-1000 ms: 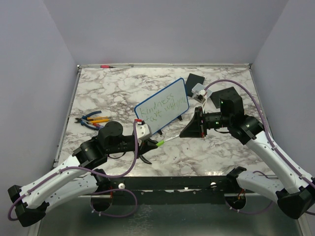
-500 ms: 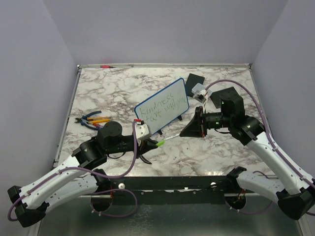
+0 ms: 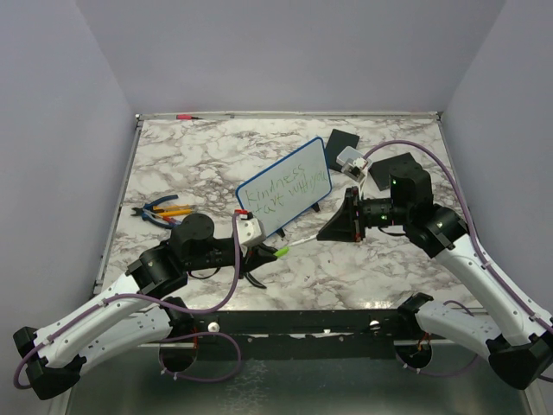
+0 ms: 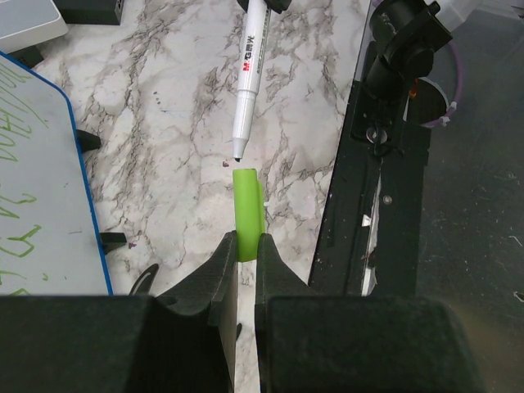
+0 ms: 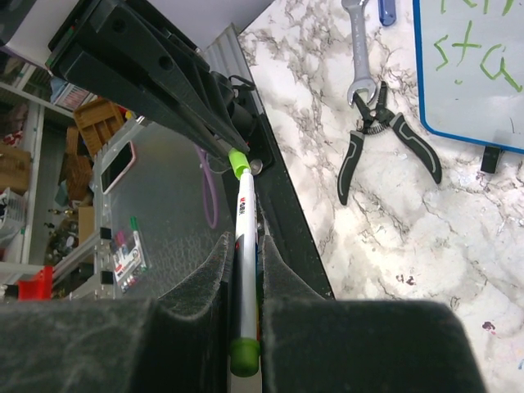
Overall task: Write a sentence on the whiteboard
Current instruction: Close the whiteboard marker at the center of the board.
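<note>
The whiteboard (image 3: pixel 304 162), blue-framed, stands propped at the table's middle. The sentence (image 3: pixel 284 194) is on it in two lines of green handwriting. My left gripper (image 3: pixel 268 253) is shut on the green marker cap (image 4: pixel 247 211), in front of the board's near left corner. My right gripper (image 3: pixel 328 233) is shut on the white marker (image 5: pixel 245 246), held level. The marker tip (image 4: pixel 237 155) points at the cap's open end with a small gap between them. The board's edge shows in the left wrist view (image 4: pixel 37 188) and in the right wrist view (image 5: pixel 479 74).
Blue and orange pliers (image 3: pixel 160 210) lie at the left. Black pliers (image 5: pixel 385 147) and a wrench (image 5: pixel 358 45) lie near the left gripper. A black pad (image 3: pixel 343 140) and a small white box (image 3: pixel 350 158) sit behind the board. A red marker (image 3: pixel 186 115) lies at the far edge.
The right arm has hardly moved with the marker. The left arm and the board have not moved.
</note>
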`<state>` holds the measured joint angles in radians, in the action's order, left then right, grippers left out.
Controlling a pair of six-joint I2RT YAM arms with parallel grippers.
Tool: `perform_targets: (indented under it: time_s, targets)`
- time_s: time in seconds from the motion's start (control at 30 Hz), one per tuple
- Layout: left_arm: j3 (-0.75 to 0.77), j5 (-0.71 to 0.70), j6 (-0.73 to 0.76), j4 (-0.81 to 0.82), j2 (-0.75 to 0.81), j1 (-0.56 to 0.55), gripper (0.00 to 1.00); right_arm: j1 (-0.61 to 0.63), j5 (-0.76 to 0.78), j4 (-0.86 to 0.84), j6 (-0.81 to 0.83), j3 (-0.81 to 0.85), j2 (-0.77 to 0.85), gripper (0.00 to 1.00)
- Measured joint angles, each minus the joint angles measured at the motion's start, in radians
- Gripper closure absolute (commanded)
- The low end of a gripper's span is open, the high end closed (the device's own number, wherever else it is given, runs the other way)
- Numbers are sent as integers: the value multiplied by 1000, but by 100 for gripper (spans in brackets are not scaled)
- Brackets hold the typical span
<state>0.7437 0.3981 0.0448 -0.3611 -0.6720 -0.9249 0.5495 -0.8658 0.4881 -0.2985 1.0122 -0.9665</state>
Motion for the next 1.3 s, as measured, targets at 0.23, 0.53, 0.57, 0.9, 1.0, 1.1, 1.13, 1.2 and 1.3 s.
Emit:
perform_targets:
  time_s: [0.23,0.53,0.57,0.9,1.0,1.1,1.13,1.2,1.3]
  targets:
    - [0,0,0,0,0,0,100,0,-27,0,0,0,0,99]
    - [0,2,0,0,0,0,100,0,-52,-1,0,0,-9,99]
    - [0,2,0,0,0,0,100,0,-54,-1,0,-1,-12,99]
    - [0,2,0,-6,0,0,100,0,-69,-2,0,-5,-26,99]
    - [0,2,0,-7,0,0,100,0,-71,-5,0,-5,-28,99]
    - [0,2,1,-8,0,0,100,0,-80,-11,0,-6,-30,99]
    - [0,3,1,-8,0,0,100,0,-87,-16,1,-7,-32,99]
    - [0,5,1,-12,1,0,100,-2,-103,-23,5,-8,-40,99]
    - [0,14,2,-27,1,0,100,-2,-121,-24,13,-8,-60,99]
